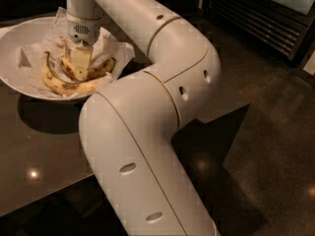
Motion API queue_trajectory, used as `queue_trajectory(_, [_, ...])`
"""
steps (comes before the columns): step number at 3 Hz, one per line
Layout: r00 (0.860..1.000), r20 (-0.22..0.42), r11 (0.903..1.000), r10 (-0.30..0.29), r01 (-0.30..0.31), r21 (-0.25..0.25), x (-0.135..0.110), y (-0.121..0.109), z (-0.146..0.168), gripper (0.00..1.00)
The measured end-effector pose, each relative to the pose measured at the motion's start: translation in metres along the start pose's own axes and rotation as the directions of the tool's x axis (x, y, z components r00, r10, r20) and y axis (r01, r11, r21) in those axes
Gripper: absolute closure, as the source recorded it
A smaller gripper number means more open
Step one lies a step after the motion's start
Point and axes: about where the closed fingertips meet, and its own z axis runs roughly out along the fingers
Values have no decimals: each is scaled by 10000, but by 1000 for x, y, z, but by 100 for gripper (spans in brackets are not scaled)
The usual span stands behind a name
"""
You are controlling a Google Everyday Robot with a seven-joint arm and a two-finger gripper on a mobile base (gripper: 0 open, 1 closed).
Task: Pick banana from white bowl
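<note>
The white bowl (15, 58) stands on the dark table at the top left, lined with crumpled white paper (110, 45). Two bananas lie in it. The brown-speckled banana (101, 69) lies nearer the bowl's middle, partly hidden by my gripper. A second, longer banana (61, 86) curves along the near side. My gripper (80, 65) points straight down into the bowl and sits right on the speckled banana, covering its middle. The arm's wrist (82, 26) rises above it.
My large white arm (147, 132) fills the middle of the view and hides part of the dark table (44, 151). The table's edge runs along the lower left. A dark floor (275, 132) lies to the right, with a dark cabinet (266, 14) at the top right.
</note>
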Motion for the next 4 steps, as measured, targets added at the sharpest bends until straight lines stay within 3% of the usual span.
queue_trajectory(2, [9998, 104, 9991, 188, -184, -382, 6, -2, 12, 53])
queue_trajectory(3, [9997, 138, 9987, 202, -195, -464, 9, -4, 16, 48])
queue_trajectory(4, [9994, 180, 9989, 304, -298, -355, 17, -7, 8, 66])
